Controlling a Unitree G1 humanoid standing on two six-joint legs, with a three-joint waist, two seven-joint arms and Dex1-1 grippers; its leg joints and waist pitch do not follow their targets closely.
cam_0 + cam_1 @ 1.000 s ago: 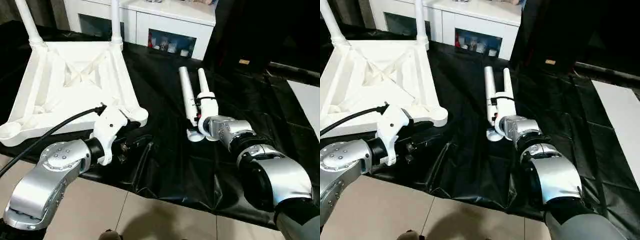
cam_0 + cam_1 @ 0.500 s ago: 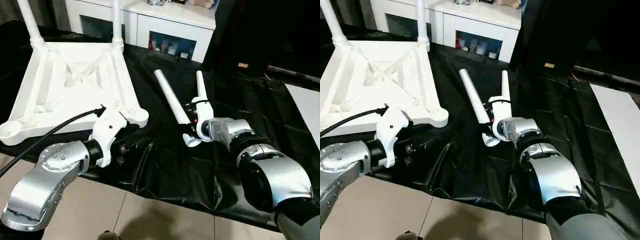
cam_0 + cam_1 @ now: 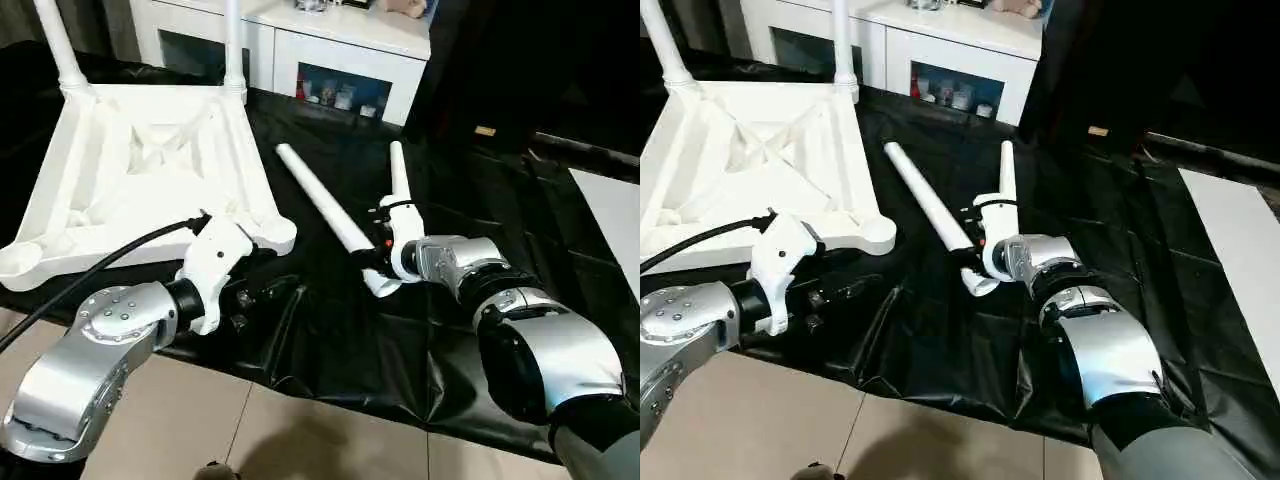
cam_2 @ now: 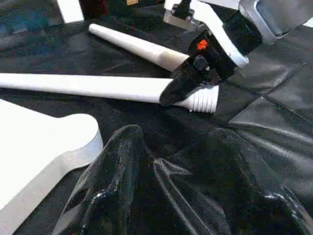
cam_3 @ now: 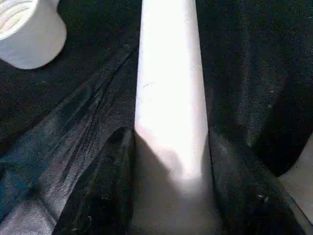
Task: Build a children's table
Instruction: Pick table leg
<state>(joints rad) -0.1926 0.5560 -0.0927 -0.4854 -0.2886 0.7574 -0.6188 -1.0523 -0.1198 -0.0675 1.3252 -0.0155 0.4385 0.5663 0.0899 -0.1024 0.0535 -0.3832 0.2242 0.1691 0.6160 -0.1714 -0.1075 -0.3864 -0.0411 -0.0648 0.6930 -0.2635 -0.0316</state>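
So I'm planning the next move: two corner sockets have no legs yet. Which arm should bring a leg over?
The right. Its fingers already clamp a long tapered white tube leg near the threaded end. The left gripper is empty, by the upturned white plastic tabletop.

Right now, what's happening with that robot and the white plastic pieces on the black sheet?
The robot is assembling a children's table. The white ribbed plastic tabletop lies upside down on the black sheet with two white tube legs already standing in its far corners. The right gripper grips one loose white tapered leg near its threaded end; another loose leg lies beside it. The left gripper rests near the tabletop's near corner.
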